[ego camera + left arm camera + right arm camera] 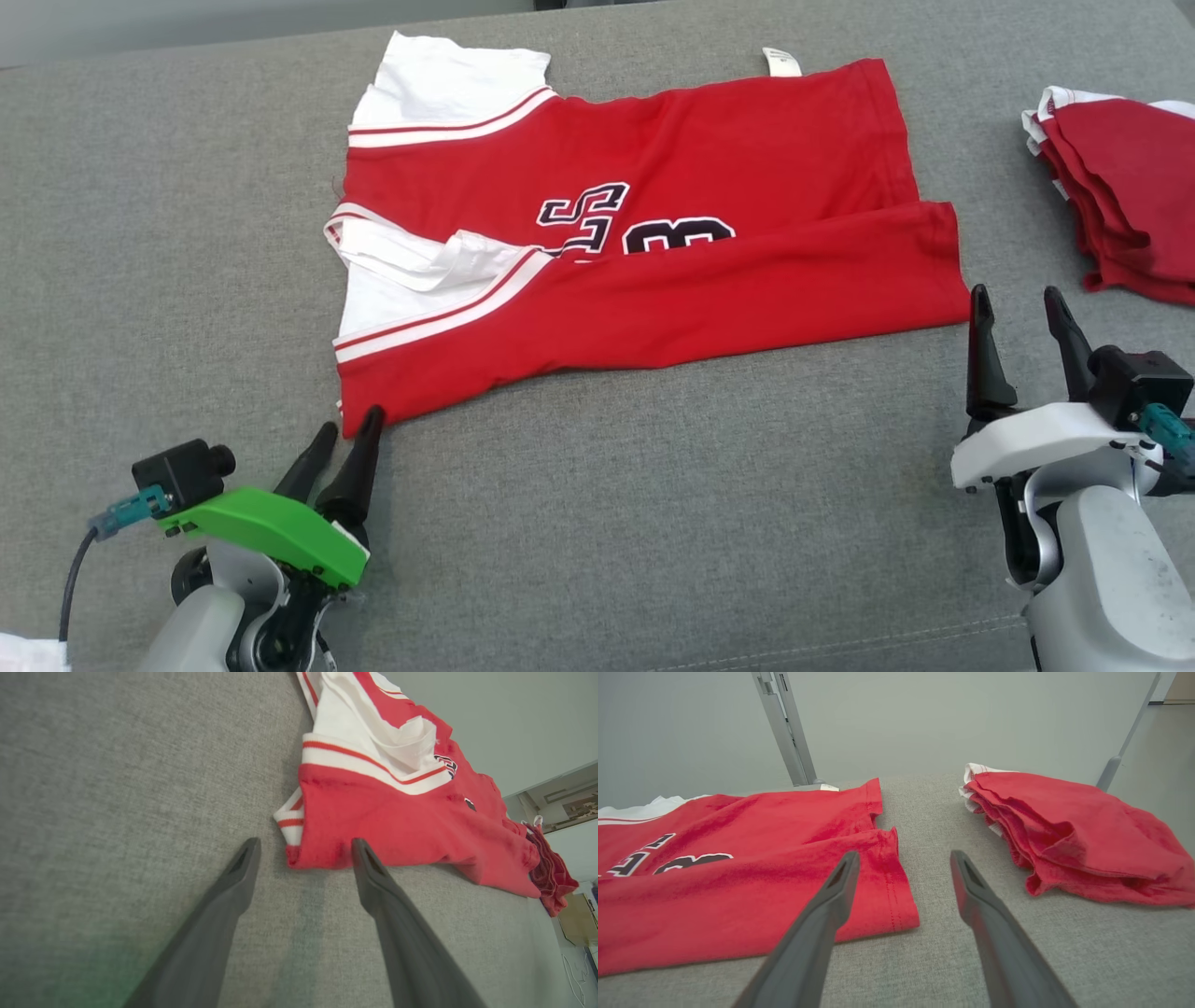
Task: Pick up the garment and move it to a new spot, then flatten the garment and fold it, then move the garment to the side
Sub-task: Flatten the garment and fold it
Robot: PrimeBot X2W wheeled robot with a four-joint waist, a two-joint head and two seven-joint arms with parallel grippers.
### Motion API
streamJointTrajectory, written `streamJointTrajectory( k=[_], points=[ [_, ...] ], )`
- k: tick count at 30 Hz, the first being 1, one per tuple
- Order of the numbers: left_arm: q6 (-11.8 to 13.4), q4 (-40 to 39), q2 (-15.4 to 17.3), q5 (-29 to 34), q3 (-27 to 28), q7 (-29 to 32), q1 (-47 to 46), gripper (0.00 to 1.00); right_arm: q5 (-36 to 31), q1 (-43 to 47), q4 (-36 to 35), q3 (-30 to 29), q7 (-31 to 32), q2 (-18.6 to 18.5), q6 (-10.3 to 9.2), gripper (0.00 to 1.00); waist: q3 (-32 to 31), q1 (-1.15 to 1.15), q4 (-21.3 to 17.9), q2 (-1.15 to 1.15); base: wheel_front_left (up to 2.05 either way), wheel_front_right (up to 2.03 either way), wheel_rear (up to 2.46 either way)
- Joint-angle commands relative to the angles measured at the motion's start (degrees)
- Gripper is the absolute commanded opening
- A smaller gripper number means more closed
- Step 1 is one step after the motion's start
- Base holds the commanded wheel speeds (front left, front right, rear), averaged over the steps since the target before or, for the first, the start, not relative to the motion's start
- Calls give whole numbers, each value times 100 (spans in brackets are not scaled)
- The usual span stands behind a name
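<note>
The left gripper [347, 427] has its jaws spread with nothing between them. Its tips rest low on the grey cloth surface [653, 523] at the near left corner of the jersey [653, 280]. In the left wrist view that corner [299, 856] sits in the gap between the two fingers, though whether the right-hand tip touches the fabric or only stands just beside it is hard to tell. The right gripper [1016, 299] is likewise wide open and empty, tilted nearly level and pointing forward just off the near right corner of the hem, with its left finger [831, 896] over the hem's edge in its own wrist view. The jersey lies with its long axis across the robot's front, white sleeves towards the left arm and hem towards the right. Its near long edge is folded up over the body, covering the lower part of the lettering. Each arm is nearest to its own end of that folded edge, and the unfolded far edge lies beyond both, but the next move is probably to take the near corners of the folded edge. A stack of red clothes [1130, 215] sits apart on the right.
</note>
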Motion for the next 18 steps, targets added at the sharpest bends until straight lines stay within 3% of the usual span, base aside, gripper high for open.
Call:
streamJointTrajectory(
  k=[1, 5, 6, 7, 8, 18],
  points=[
    [41, 80, -39, -76, 2, 53, -127, 100, 51, -14, 70, 24, -16, -23, -10, 100, 26, 0, -18, 0, 0, 0, 0],
    [-23, 186, -92, -119, -37, 117, -240, 100, 278, -123, 352, 68, -16, -13, -10, 100, 59, 0, -39, 0, 0, 0, 0],
    [-43, 196, -106, -131, -36, 94, -264, 60, 437, -172, 435, 38, -16, 13, -10, 100, 64, 0, -36, 0, 0, 0, 0],
    [-57, 207, -101, -122, -51, 75, -280, 13, 570, -216, 524, 36, -15, 26, -10, 100, 68, 0, -31, 0, 0, 0, 0],
    [-60, 212, -92, -108, -67, 65, -291, 0, 691, -249, 630, 61, -15, 39, -10, 100, 71, 0, -26, 0, 0, 0, 0],
    [-136, 102, 57, -147, -176, 29, -273, 0, 1990, -906, 1806, 237, 189, -27, -10, 100, 162, 0, 77, 0, 0, 0, 0]
  ],
)
